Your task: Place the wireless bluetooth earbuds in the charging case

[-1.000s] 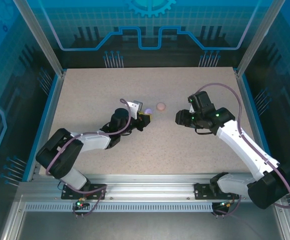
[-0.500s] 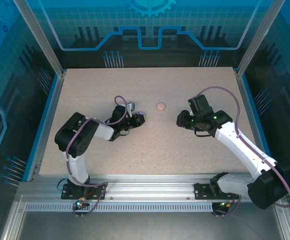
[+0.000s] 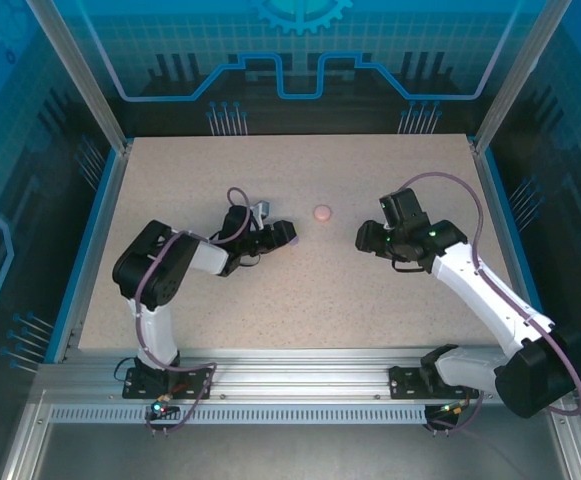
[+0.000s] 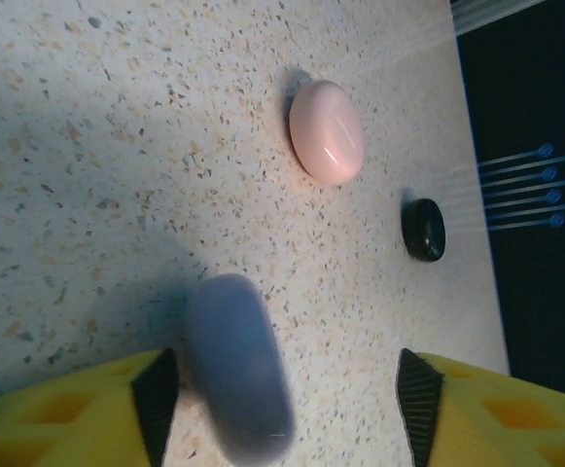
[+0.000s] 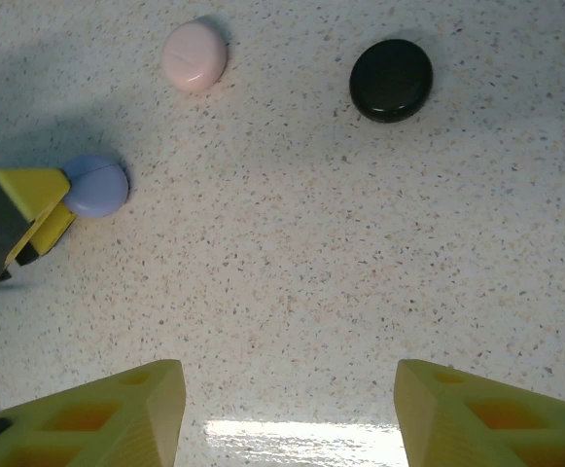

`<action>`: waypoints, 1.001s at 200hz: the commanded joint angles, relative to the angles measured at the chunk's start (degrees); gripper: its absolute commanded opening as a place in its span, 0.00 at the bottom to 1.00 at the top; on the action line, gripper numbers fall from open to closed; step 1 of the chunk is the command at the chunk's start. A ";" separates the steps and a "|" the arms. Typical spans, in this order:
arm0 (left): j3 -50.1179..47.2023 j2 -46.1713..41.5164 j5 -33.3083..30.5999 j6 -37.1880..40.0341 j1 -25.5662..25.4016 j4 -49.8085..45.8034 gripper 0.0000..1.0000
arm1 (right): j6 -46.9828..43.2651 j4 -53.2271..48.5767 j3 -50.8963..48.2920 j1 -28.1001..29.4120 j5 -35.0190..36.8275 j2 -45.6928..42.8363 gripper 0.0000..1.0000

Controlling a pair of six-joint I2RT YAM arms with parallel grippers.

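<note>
Three round cases: one lilac case (image 5: pixel 97 187), one pink case (image 5: pixel 194 55), one black case (image 5: pixel 391 80).

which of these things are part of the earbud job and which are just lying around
In the job, as it looks:
- lilac case, between the open left claw fingers
- left claw

Idle for now:
- pink case, shut, untouched
- black case, shut, untouched
</note>
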 commanded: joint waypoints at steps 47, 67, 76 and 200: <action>-4.20 -25.22 -12.54 7.90 6.29 -29.19 0.99 | -2.29 -2.63 3.29 -7.65 4.92 -3.17 1.00; -5.97 -34.09 -20.80 11.41 6.33 -32.28 0.99 | -3.90 -1.98 3.47 -10.33 10.26 -2.93 1.00; -7.24 -37.70 -24.46 13.97 6.33 -31.83 0.99 | -5.08 -0.65 3.01 -11.08 13.44 -2.68 1.00; -24.59 -38.86 -43.09 45.33 13.68 -1.35 0.99 | -34.34 69.24 -29.17 -14.53 24.39 11.04 1.00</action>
